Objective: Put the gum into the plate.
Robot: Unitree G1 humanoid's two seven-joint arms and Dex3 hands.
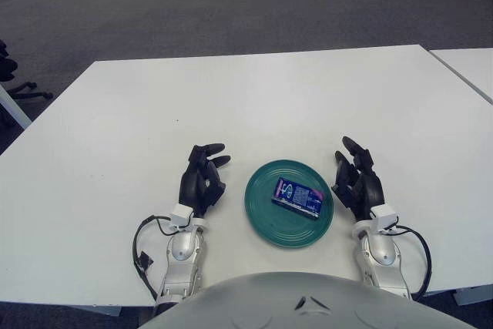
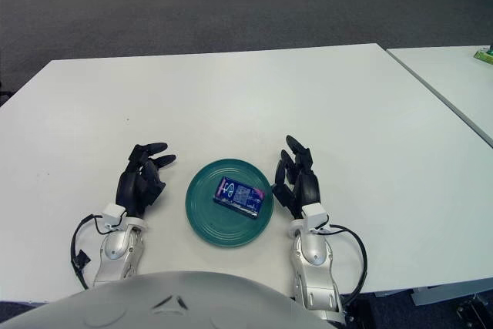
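Note:
A blue gum pack (image 1: 296, 197) lies flat inside the dark green plate (image 1: 266, 221) near the table's front edge. It also shows in the right eye view (image 2: 239, 196). My left hand (image 1: 203, 176) is just left of the plate, fingers relaxed and holding nothing. My right hand (image 1: 357, 177) is just right of the plate, fingers spread and holding nothing. Neither hand touches the gum.
The white table (image 1: 254, 105) stretches far ahead of the plate. A second white table (image 1: 470, 67) stands at the right, with a narrow gap between them. Grey carpet floor lies beyond.

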